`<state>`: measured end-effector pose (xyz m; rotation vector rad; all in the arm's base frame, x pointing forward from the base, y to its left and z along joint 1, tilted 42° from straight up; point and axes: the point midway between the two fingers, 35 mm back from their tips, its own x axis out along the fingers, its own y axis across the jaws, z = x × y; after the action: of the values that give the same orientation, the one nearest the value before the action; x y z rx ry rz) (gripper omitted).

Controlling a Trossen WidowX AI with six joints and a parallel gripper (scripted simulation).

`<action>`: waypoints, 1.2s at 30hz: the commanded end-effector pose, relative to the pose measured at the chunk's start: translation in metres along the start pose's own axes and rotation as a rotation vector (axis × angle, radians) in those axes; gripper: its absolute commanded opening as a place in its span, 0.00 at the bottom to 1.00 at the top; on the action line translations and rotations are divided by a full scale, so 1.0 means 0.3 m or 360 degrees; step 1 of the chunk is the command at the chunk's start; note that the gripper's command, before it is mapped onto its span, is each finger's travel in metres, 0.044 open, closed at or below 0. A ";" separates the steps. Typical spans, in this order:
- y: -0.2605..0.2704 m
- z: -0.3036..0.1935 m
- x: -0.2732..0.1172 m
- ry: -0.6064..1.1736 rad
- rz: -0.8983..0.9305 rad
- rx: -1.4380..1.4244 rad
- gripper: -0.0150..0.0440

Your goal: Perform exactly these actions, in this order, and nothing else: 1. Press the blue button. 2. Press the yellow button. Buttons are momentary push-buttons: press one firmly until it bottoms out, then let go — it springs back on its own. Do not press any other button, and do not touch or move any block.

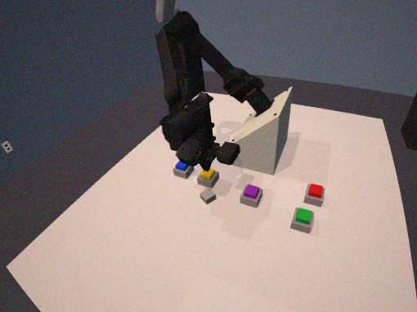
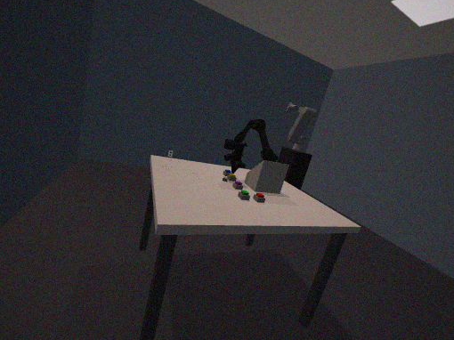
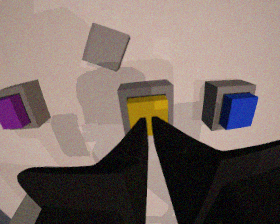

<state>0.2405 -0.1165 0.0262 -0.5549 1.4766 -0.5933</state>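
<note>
Near the far edge of the white table [image 1: 123, 240], the gripper [image 3: 150, 122] points straight down with its fingers drawn together on nothing, their tips at the yellow button [image 1: 208, 174]; whether they touch its cap I cannot tell. Just beside it, toward the left edge, sits the blue button [image 1: 181, 166]. A small grey block [image 1: 208, 195] lies close in front, with the purple button [image 1: 251, 191] further right.
</note>
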 end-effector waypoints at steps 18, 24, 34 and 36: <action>-0.002 -0.009 0.057 0.0008 -0.0008 -0.0010 0.29; -0.002 -0.009 0.057 0.0008 -0.0008 -0.0010 0.29; -0.001 -0.008 -0.056 0.0008 -0.0006 -0.0010 0.29; 0.006 -0.003 -0.059 0.0006 -0.0002 -0.0011 0.33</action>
<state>0.2375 -0.1082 0.0337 -0.5598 1.4870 -0.5870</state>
